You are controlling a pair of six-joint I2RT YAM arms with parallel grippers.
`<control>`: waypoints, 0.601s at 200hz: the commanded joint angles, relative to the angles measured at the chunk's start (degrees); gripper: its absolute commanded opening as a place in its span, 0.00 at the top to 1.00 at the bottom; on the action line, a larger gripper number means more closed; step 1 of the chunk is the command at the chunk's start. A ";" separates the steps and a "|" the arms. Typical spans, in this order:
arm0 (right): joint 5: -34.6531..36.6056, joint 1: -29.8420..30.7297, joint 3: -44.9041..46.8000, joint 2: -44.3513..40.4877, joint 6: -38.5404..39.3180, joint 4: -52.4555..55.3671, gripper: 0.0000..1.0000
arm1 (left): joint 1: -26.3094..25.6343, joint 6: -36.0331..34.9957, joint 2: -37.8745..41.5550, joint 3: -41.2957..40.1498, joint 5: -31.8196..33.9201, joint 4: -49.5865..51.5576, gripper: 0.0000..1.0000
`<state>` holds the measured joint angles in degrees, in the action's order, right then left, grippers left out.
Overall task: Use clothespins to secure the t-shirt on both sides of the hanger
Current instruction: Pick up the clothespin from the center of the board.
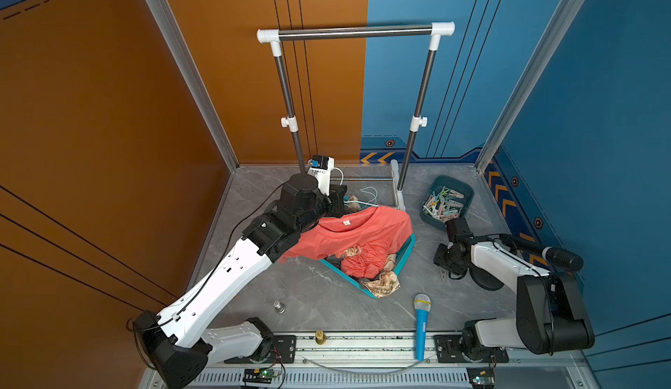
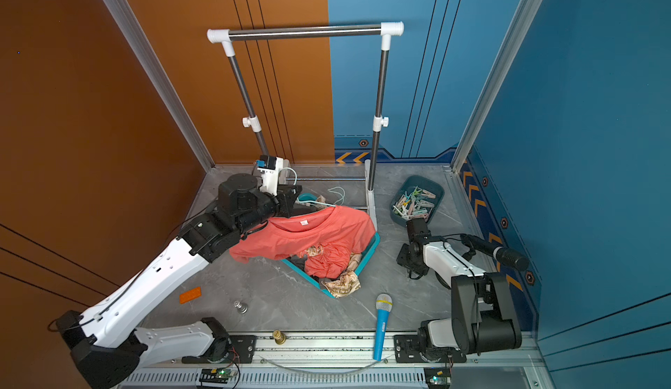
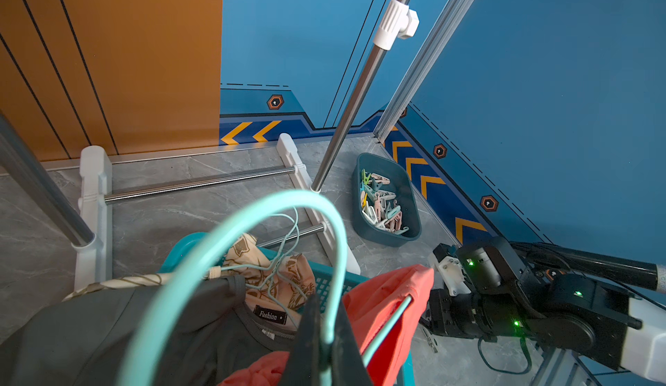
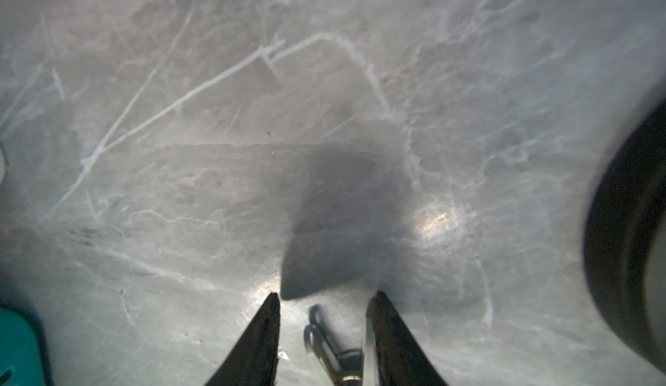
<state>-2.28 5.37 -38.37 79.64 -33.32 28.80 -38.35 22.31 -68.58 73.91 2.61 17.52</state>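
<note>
My left gripper [image 3: 326,299] is shut on the hook of the teal hanger [image 3: 252,215], seen also in a top view [image 1: 339,202]. The coral t-shirt [image 1: 363,231] hangs from that hanger over the basket, and one hanger arm [image 3: 389,319] shows at the neck opening. My right gripper [image 4: 327,294] points down just above the table, right of the shirt [image 1: 444,272]. A pale clothespin [image 4: 324,344] sits between its fingers, with one leg against a finger. Many pastel clothespins [image 1: 444,203] fill a dark teal bin [image 3: 407,186] at the back right.
A clothes rack [image 1: 356,31] stands at the back. A teal basket [image 1: 406,256] holds other clothes, with spare hangers [image 1: 368,193] behind it. A blue toy microphone [image 1: 422,318], a metal weight [image 1: 279,307], a brass weight [image 1: 320,336] and an orange brick [image 2: 190,294] lie near the front.
</note>
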 commanded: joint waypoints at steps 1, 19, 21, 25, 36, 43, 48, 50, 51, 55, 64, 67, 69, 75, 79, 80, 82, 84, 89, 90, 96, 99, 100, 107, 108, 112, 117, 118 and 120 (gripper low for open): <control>-1.72 0.36 0.96 0.25 -0.52 2.02 0.45 | -0.50 -0.16 0.46 -0.60 0.47 -1.17 0.95; -1.15 0.39 1.78 -1.23 -0.49 3.12 0.44 | -0.48 -0.07 0.59 -0.74 0.64 -1.21 0.95; -1.04 0.42 1.91 -1.41 -0.51 3.24 0.44 | -0.49 -0.02 0.63 -0.77 0.64 -1.25 0.95; -0.95 0.43 2.06 -1.72 -0.52 3.51 0.44 | -0.50 0.02 0.65 -0.76 0.72 -1.18 0.95; -0.92 0.40 2.55 -2.68 -0.59 4.09 0.45 | -0.50 0.02 0.64 -0.87 0.73 -1.43 0.95; -1.27 0.36 2.83 -3.17 -0.69 4.25 0.45 | -0.47 0.02 0.64 -0.81 0.65 -1.46 0.95; -1.88 0.35 3.09 -3.42 -0.78 4.22 0.45 | -0.50 0.02 0.64 -0.87 0.64 -1.52 0.95; -2.29 0.28 3.14 -3.51 -0.85 4.24 0.46 | -0.50 0.02 0.57 -0.87 0.64 -1.52 0.95; -2.46 0.27 3.22 -3.56 -0.90 4.20 0.46 | -0.50 0.02 0.56 -0.83 0.64 -1.52 0.95; -2.91 0.31 3.42 -3.83 -1.06 4.17 0.47 | -0.49 0.02 0.55 -0.86 0.57 -1.52 0.95; -3.60 0.40 3.63 -4.28 -1.35 4.08 0.50 | -0.50 0.06 0.47 -0.89 0.48 -1.56 0.95; -3.61 0.41 3.66 -4.37 -1.39 4.10 0.50 | -0.50 0.10 0.46 -0.95 0.34 -1.58 0.95; -3.65 0.49 3.79 -4.46 -1.42 4.12 0.51 | -0.50 0.11 0.51 -0.94 0.37 -1.60 0.95; -3.49 0.45 3.95 -4.62 -1.48 4.16 0.52 | -0.50 0.19 0.51 -1.11 0.30 -1.70 0.95; -3.28 0.52 4.00 -4.64 -1.44 4.15 0.53 | -0.50 0.26 0.47 -1.15 0.21 -1.74 0.95; -3.18 0.48 4.00 -4.65 -1.42 4.16 0.53 | -0.50 0.27 0.51 -1.14 0.21 -1.76 0.95; -3.10 0.47 3.98 -4.66 -1.40 4.16 0.54 | -0.50 0.28 0.47 -1.18 0.22 -1.85 0.95; -2.97 0.51 4.06 -4.66 -1.40 4.16 0.55 | -0.50 0.35 0.46 -1.23 0.16 -1.87 0.95; -2.83 0.46 4.07 -4.54 -1.27 4.16 0.58 | -0.46 0.37 0.49 -1.34 0.12 -1.94 0.95; -2.82 0.45 4.08 -4.47 -1.20 4.16 0.58 | -0.48 0.41 0.48 -1.37 0.11 -1.95 0.95; -2.66 0.38 4.09 -4.29 -1.07 4.08 0.60 | -0.48 0.50 0.52 -1.41 0.04 -2.02 0.95; -2.60 0.36 4.03 -4.17 -1.05 4.08 0.60 | -0.50 0.54 0.48 -1.48 0.03 -2.05 0.95; -2.57 0.35 4.02 -4.15 -1.05 4.03 0.60 | -0.50 0.54 0.47 -1.48 0.03 -2.05 0.95; -2.55 0.34 4.01 -3.82 -0.92 3.71 0.61 | -0.50 0.55 0.51 -1.49 -0.06 -1.94 0.95; -2.55 0.30 3.96 -3.76 -0.94 3.67 0.61 | -0.50 0.55 0.48 -1.49 -0.06 -1.95 0.95; -2.59 0.20 4.00 -3.58 -0.96 3.49 0.62 | -0.50 0.55 0.47 -1.48 -0.06 -1.90 0.95; -2.59 0.13 3.93 -3.32 -0.86 3.25 0.63 | -0.50 0.55 0.53 -1.44 -0.06 -1.87 0.95; -2.61 0.06 3.88 -3.29 -0.82 3.22 0.63 | -0.50 0.55 0.58 -1.46 -0.06 -1.83 0.95; -2.57 0.06 3.86 -3.13 -0.81 3.09 0.63 | -0.50 0.55 0.60 -1.44 -0.06 -1.86 0.95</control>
<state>-4.40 5.58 -35.40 75.53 -33.93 30.09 -38.35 22.35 -68.58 72.99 2.59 17.34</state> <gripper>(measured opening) 0.384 0.072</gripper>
